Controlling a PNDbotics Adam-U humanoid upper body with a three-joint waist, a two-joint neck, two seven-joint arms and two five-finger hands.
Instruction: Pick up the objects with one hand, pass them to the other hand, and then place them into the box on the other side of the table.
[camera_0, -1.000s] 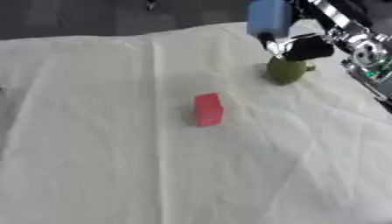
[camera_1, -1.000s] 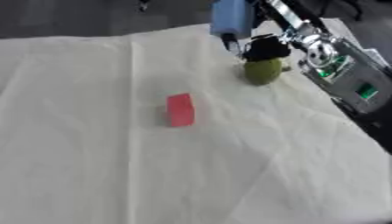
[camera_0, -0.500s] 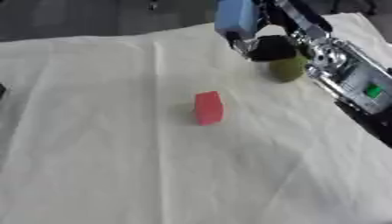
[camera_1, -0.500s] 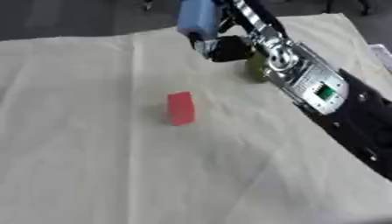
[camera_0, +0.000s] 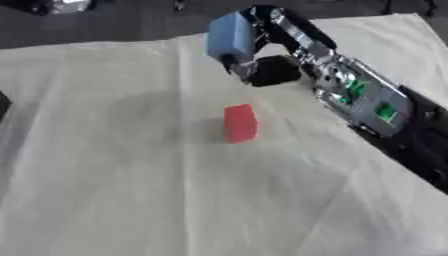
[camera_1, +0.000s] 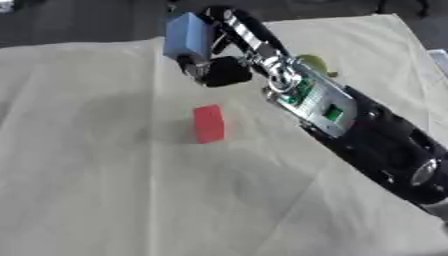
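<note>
The right arm (camera_1: 332, 115) is stretched in from the near right across the table (camera_0: 105, 200), which is covered by a cream cloth. The right hand (camera_0: 262, 70) is seen at the far centre, fingers curled round a blue block (camera_0: 231, 36); the block is held up off the cloth, beyond the hand's dark fingers. A red block (camera_0: 240, 123) is stood upright on the cloth at mid-table, just near of the hand and apart from it, untouched. A green object (camera_1: 313, 64) is partly seen in the right eye view, on the cloth to the right of the arm and mostly hidden behind it; its shape cannot be made out. A dark edge (camera_0: 3, 106) is glimpsed at the far left border of the left eye view; what it is cannot be told. Dark floor is seen past the table's far edge. Part of the left hand is seen at the top left edge of both views.
</note>
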